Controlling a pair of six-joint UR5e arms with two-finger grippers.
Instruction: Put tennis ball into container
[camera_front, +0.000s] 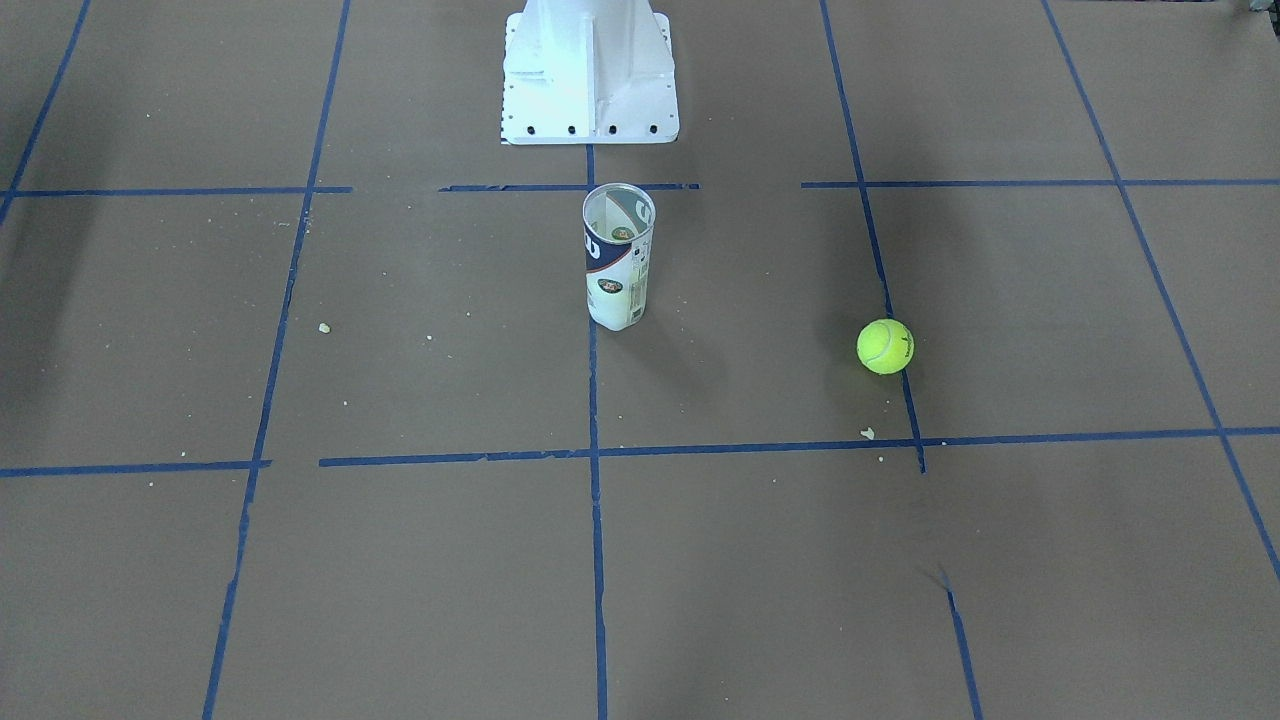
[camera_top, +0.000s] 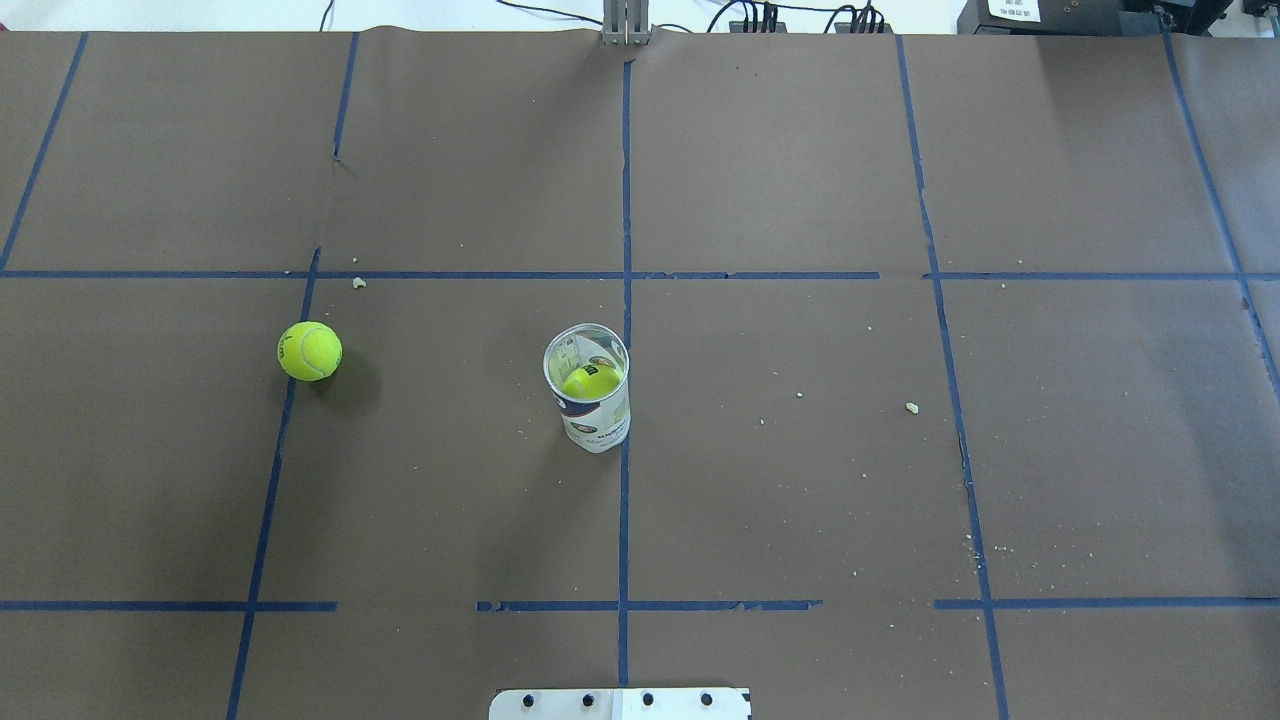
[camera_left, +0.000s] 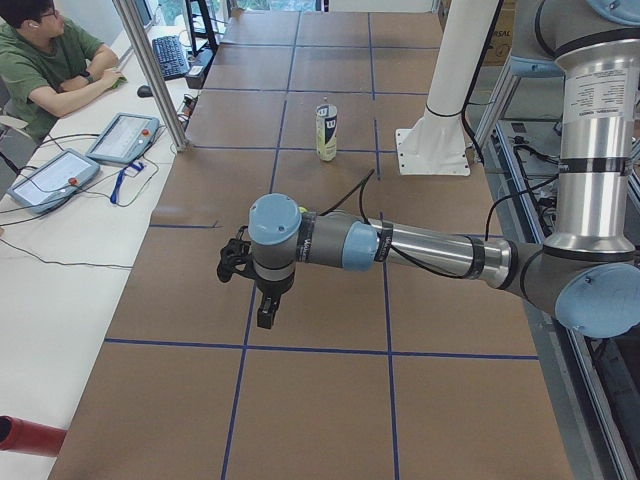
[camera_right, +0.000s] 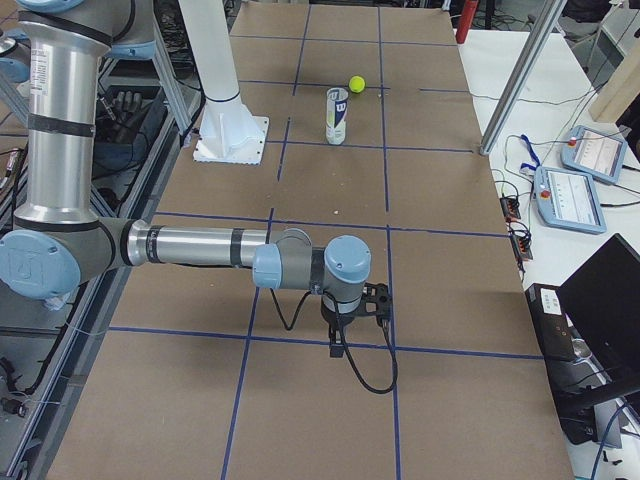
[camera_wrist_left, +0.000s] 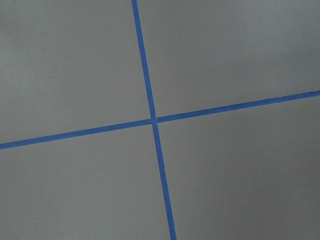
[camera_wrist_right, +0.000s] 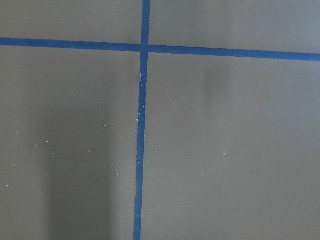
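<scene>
container (camera_top: 597, 425) upright, top open, w/ a second ball (camera_top: 588, 381) inside. tennis ball (camera_top: 310, 351) lies well to container's left. left gripper (camera_left: 232, 264) & right gripper (camera_right: 376, 298) far from container, jaws can't tell.

Container (camera_top: 597, 425) at table (camera_top: 800, 480) ctr, 2nd ball (camera_top: 590, 381) inside; tennis ball (camera_top: 310, 351) apart, robot's left.

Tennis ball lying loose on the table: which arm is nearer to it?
Left. The left arm hangs over the table end on the same side as the tennis ball; the right arm is at the opposite end, beyond the container.
</scene>
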